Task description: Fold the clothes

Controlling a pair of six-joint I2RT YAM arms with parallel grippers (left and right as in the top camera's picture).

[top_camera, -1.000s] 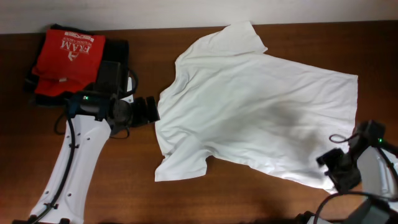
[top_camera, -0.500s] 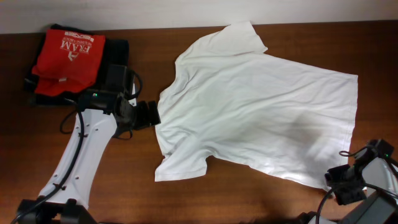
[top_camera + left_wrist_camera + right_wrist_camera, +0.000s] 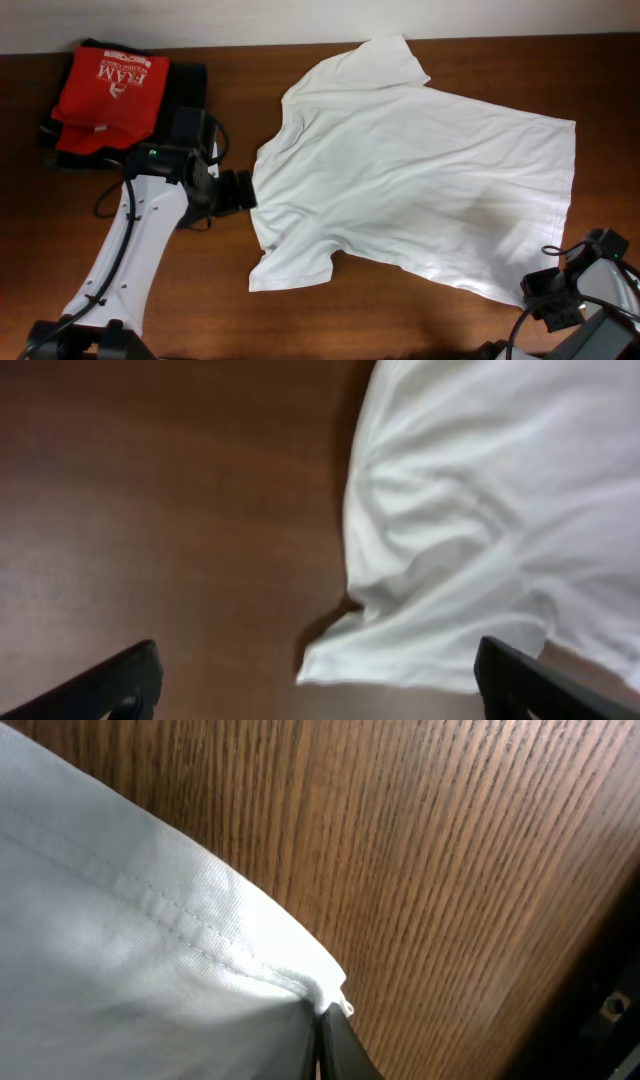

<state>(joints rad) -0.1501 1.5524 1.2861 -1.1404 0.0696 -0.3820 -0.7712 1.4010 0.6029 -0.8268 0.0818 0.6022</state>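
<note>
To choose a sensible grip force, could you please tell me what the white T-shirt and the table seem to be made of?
The white T-shirt looks like thin, matte fabric, possibly cotton: it wrinkles softly and its hem shows stitching. The table looks like wood or wood-look laminate, slightly glossy: brown with fine grain lines.

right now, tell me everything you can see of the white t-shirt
The white t-shirt lies spread flat on the wooden table, its thin fabric lightly wrinkled, with no print showing. The neck edge faces the left arm, one short sleeve points up, the other down-left, and the hem is at the right. The open left end effector sits at the neck edge; the right end effector looks shut on a stitched hem corner.
</note>
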